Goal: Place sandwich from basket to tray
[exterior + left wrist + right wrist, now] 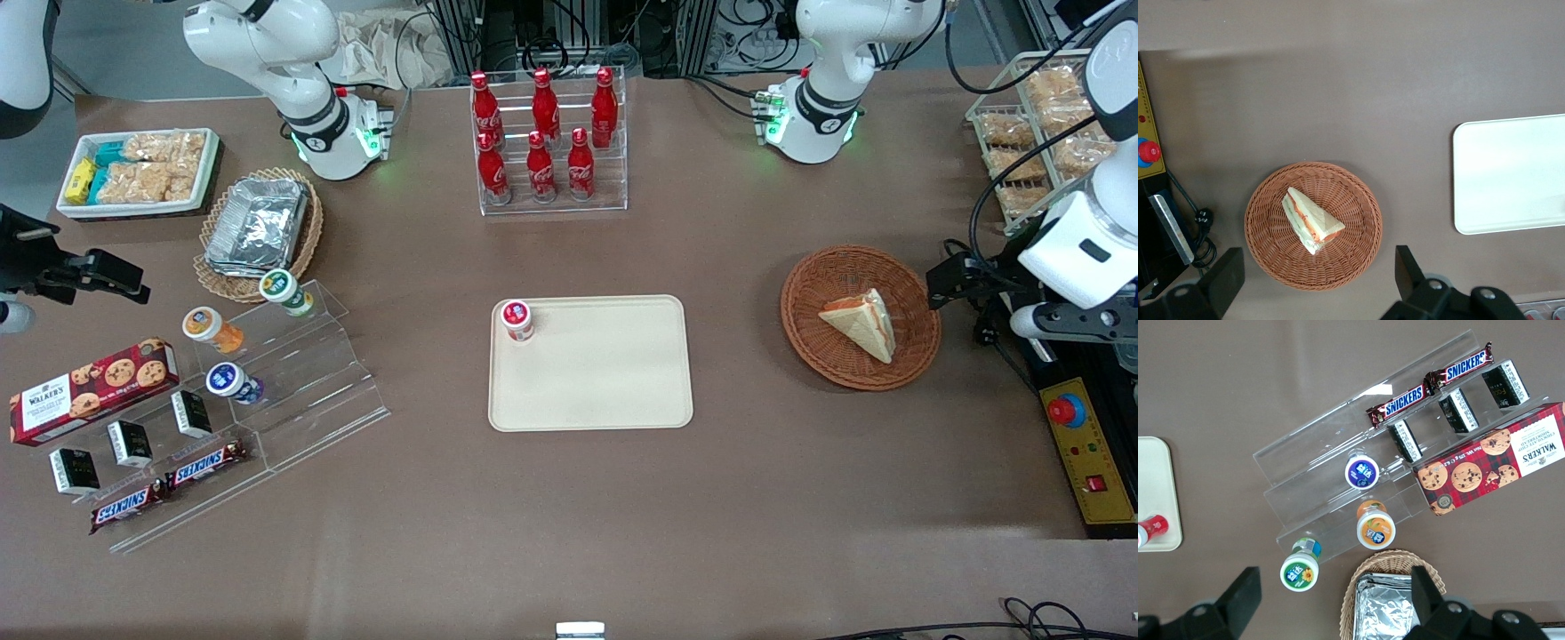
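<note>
The sandwich [861, 324] [1313, 221], a pale bread wedge with orange and green filling, lies in the round reddish-brown basket [805, 293] [1351, 200]. The cream tray [605, 382] [1505, 173] lies flat at the table's middle, a basket's width away toward the parked arm's end. My gripper [965, 284] [1318, 267] hangs high beside the basket, toward the working arm's end, over its rim. Its fingers [1405, 267] are spread wide and open, with nothing between them.
A small red-capped jar [516, 320] stands in one corner of the tray. A rack of red cola bottles [547, 133] stands farther from the camera. A yellow control box with a red button [1080, 444] and a wire snack rack [1031, 133] flank the working arm.
</note>
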`<state>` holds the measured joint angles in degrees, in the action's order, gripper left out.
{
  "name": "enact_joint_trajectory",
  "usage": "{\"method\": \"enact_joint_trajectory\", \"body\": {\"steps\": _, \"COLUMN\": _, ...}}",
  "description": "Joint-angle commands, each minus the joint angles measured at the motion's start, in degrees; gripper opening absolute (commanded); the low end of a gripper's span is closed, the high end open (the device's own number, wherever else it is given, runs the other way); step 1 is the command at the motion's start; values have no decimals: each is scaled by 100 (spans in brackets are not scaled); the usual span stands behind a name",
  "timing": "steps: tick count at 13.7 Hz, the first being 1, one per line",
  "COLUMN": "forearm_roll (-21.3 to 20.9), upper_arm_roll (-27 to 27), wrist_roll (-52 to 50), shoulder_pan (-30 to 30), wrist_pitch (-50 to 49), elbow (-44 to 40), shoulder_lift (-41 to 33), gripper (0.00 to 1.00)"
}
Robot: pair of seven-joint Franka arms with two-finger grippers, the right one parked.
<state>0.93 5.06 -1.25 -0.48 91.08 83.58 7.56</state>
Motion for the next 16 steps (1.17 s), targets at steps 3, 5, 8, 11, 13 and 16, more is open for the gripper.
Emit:
{"method": "enact_joint_trajectory", "body": {"steps": 3, "forearm_roll": -67, "upper_arm_roll": 12, "wrist_roll": -77, "shoulder_pan": 4, "wrist_pitch": -3, "elbow": -123, "shoulder_lift": 53, "gripper": 100}}
{"method": "enact_joint_trajectory", "body": {"steps": 5, "forearm_roll": -75, "upper_arm_roll": 12, "wrist_roll": -59, "shoulder_pan": -5, "wrist_pitch": -3, "elbow": -114, "shoulder_lift": 53, "gripper": 100}}
{"method": "enact_joint_trajectory", "body": {"steps": 8, "forearm_roll": -75, "upper_arm_roll": 21, "wrist_roll": -33, "shoulder_pan": -14, "wrist_pitch": -46, "elbow": -97, "shoulder_lift": 53, "gripper": 100}}
{"method": "enact_joint_trajectory", "body": {"steps": 11, "forearm_roll": -32, "upper_arm_roll": 30, "wrist_roll": -94, "shoulder_pan": -14, "wrist_pitch": -73, "elbow": -105, "shoulder_lift": 18, "gripper": 100}}
{"method": "enact_joint_trajectory", "body": {"steps": 13, "forearm_roll": 12, "upper_arm_roll": 21, "wrist_roll": -103, "shoulder_pan": -14, "wrist_pitch": -108, "elbow": -88, "shoulder_lift": -9, "gripper": 100}}
{"method": "enact_joint_trajectory", "body": {"steps": 16, "forearm_roll": -22, "upper_arm_roll": 21, "wrist_roll": -382, "shoulder_pan": -14, "wrist_pitch": -336, "elbow": -35, "shoulder_lift": -61, "gripper": 100}}
